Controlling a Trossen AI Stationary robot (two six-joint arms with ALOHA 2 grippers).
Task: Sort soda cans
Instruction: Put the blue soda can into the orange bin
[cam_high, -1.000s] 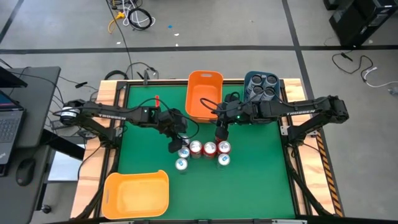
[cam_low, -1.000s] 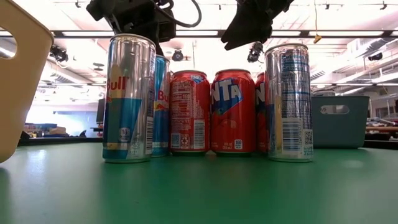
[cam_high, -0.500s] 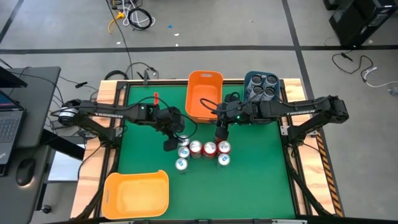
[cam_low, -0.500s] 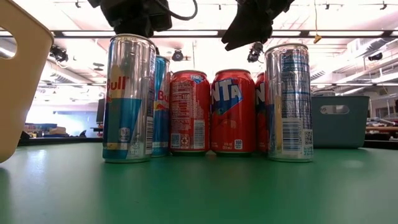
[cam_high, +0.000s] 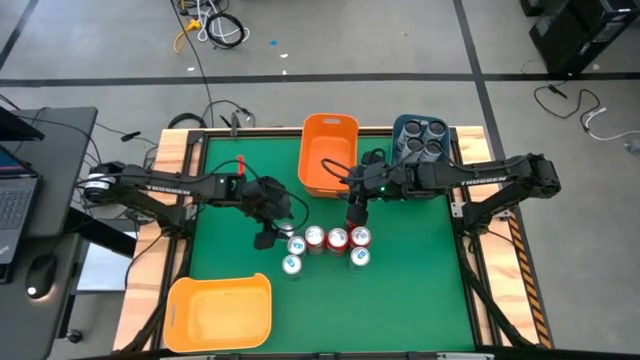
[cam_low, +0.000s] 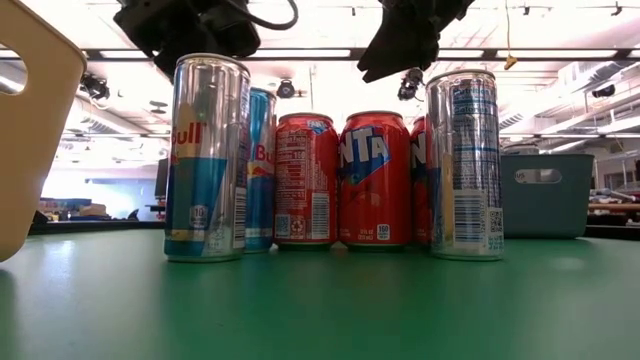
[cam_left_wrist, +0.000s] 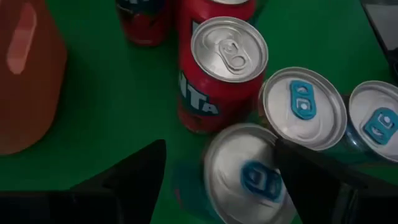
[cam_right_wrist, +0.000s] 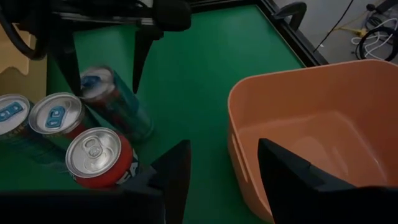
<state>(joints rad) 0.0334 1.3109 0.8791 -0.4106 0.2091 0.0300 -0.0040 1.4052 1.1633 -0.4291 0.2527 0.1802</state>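
Three red soda cans (cam_high: 337, 240) and four silver-and-blue ones (cam_high: 291, 264) stand in a cluster on the green table, all upright on their bases. My left gripper (cam_high: 265, 238) hangs open at the cluster's left end. Its fingers stand on either side of the top of the leftmost silver-and-blue can (cam_left_wrist: 245, 177), which shows blurred. My right gripper (cam_high: 353, 215) hangs open above the far side of the red cans with nothing between its fingers (cam_right_wrist: 171, 174). Several dark cans (cam_high: 421, 138) sit in the blue bin. My left gripper comes slanting down from the table's left with its fingers wide apart around the top rim of the leftmost silver-and-blue can (cam_left_wrist: 273, 155). One finger (cam_left_wrist: 311, 174) shows right at that rim. I cannot tell whether it touches. The can stands on the table.
An orange bin (cam_high: 328, 130) stands at the far middle, just beside my right gripper. A blue bin (cam_high: 399, 150) is at the far right and a yellow-orange bin (cam_high: 180, 300) at the near left. Bare green table lies near and right of the cans.
My left gripper has drawn back from over the leftmost cans toward the table's left and near edges, rolling about its own axis, still open. The cans stand where they were. My right arm has kept still.
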